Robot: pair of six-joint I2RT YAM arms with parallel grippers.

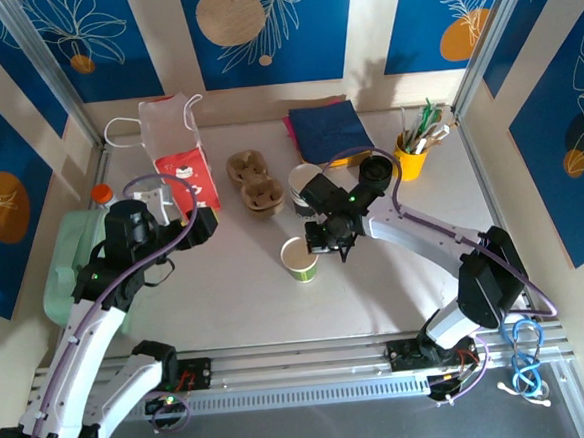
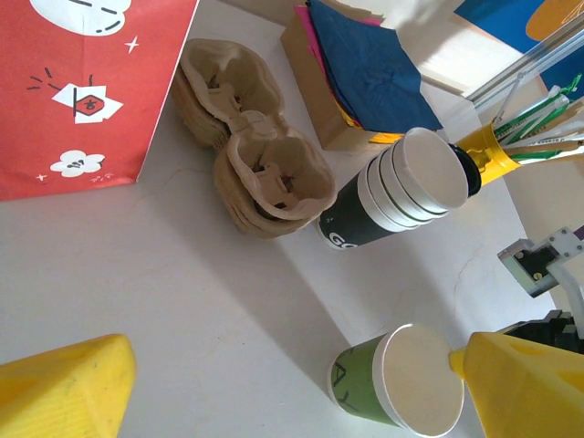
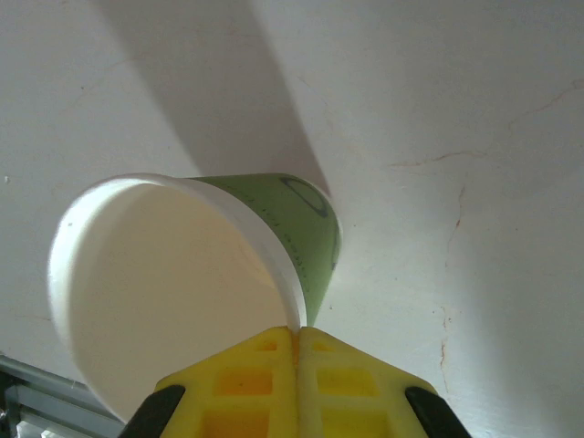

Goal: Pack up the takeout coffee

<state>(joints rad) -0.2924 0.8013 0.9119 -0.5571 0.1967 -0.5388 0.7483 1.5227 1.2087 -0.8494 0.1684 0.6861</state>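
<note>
1. Surface: pale top carrying everything. Landmark for this entry is the brown cup carrier, which lies toward the far side with its pockets empty.
2. Red-and-white paper bag: stands just left of the cup carrier, mouth up.
3. Left gripper: released, jaws spread wide with nothing between them. It hangs to the near-left of the cup carrier, apart from it.
4. Right gripper: clenched, to the near-right of the cup carrier. The cup's rim runs straight into the seam between the two yellow fingers, one over the white inside and one over the green outside. I read this as a pinch on the cup wall.
5. Takeout coffee cup: green-sided, white inside, no lid. It appears to stand upright on the surface, on the near side of the cup carrier and slightly right, clear of it. Long axis vertical.
6. Key relation: the cup sits right at the right gripper's fingertips, on their left side in the top view. The right arm is much the nearer. The left gripper is apart from the cup, which shows just beside its right-hand finger in the left wrist view.
7. Judgement: the coming move looks like the right gripper opening, then drawing away and leaving the cup standing where it is. A one-wall pinch could tilt the cup.
</note>
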